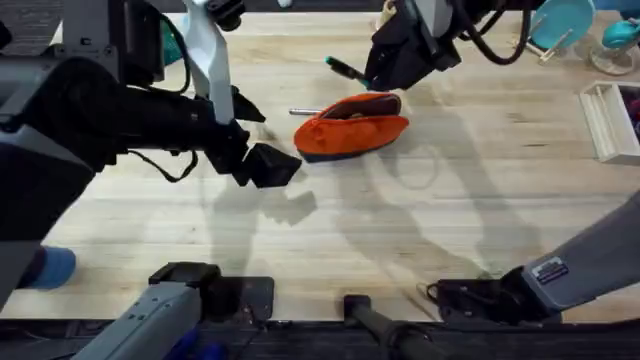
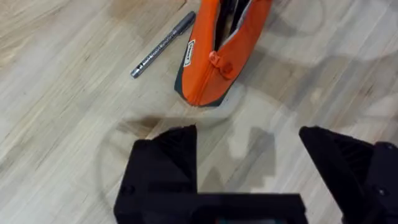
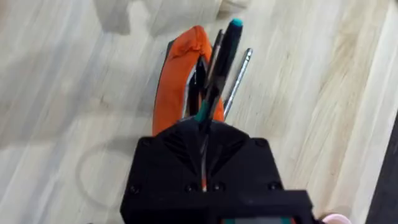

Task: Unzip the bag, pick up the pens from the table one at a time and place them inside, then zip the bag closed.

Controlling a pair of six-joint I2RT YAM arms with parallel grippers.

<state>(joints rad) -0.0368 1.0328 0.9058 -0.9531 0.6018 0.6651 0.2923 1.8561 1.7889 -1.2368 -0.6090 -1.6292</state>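
Orange bag lies unzipped mid-bench, silver pen just left of it. Right gripper jaws clamp the dark pen over the opening. Left gripper jaws wide, empty. Silver pen likely slick, stiff; grab mid-barrel.

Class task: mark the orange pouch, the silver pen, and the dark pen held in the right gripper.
orange pouch (image 1: 350,130), overhead view, its fabric side.
silver pen (image 2: 163,45), left wrist view, mid-barrel.
dark pen (image 3: 225,46), right wrist view, upper barrel.
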